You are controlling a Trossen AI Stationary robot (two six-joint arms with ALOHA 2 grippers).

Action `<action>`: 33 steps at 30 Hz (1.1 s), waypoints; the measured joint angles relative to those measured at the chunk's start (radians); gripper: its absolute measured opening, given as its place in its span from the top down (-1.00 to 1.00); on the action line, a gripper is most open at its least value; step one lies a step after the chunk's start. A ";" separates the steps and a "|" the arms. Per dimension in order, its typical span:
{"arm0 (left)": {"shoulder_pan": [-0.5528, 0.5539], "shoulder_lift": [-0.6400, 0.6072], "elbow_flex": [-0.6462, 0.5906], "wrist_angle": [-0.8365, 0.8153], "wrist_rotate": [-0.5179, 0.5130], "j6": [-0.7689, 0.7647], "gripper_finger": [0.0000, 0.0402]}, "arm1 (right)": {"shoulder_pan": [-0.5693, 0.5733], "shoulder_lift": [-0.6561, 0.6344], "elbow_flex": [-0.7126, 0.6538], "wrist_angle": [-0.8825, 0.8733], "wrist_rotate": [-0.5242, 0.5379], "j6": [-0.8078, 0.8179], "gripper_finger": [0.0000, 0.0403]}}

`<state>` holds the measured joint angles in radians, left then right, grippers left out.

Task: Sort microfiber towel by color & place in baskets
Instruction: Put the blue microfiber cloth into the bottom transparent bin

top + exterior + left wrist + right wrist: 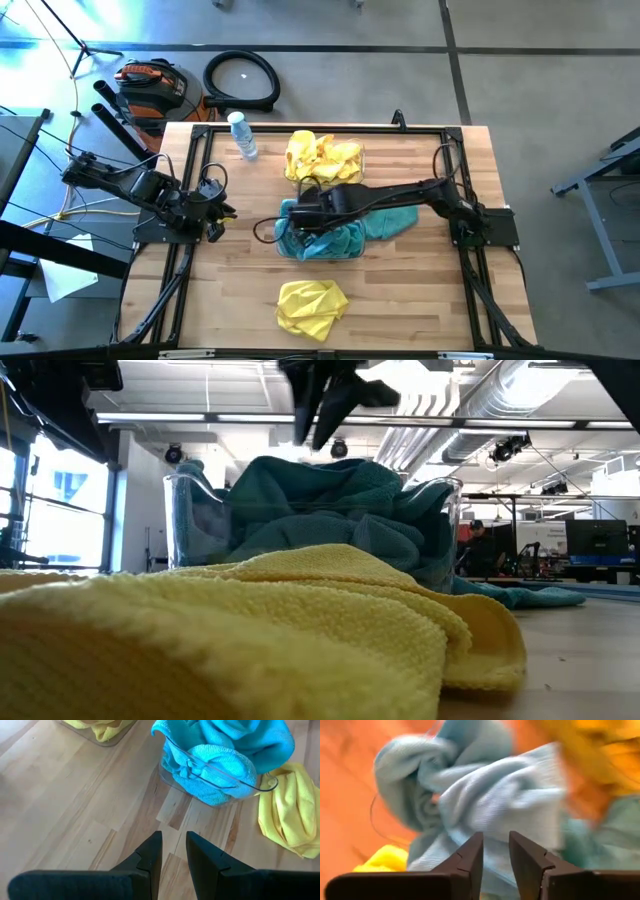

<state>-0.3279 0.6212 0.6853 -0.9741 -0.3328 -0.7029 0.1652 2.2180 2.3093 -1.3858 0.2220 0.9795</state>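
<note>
A clear basket (pixel 180 510) at the table's middle holds a heap of teal microfiber towels (pixel 330 240). One teal towel (pixel 395 222) lies beside the basket's right side on the table. My right gripper (pixel 495 837) hangs open above this heap, pointing down, with nothing between its fingers. A second basket (pixel 358 160) toward the far edge holds yellow towels (pixel 320 158). Another yellow towel (pixel 312 305) lies crumpled on the table near the front edge. My left gripper (pixel 173 836) waits open over bare wood at the table's left.
A clear water bottle (pixel 241 135) lies at the far left of the table. Black frame rails (pixel 190 200) run along the table's sides. Bare wood lies between the left arm and the teal basket (pixel 220 782), and at the front right.
</note>
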 joint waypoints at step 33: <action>0.000 0.000 0.000 -0.002 0.012 -0.015 0.63 | 0.014 0.105 -0.002 -0.081 -0.036 -0.018 1.00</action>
<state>-0.3279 0.6212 0.6853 -0.9764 -0.3212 -0.7176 0.1790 2.3232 2.3077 -1.4666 0.1864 0.9617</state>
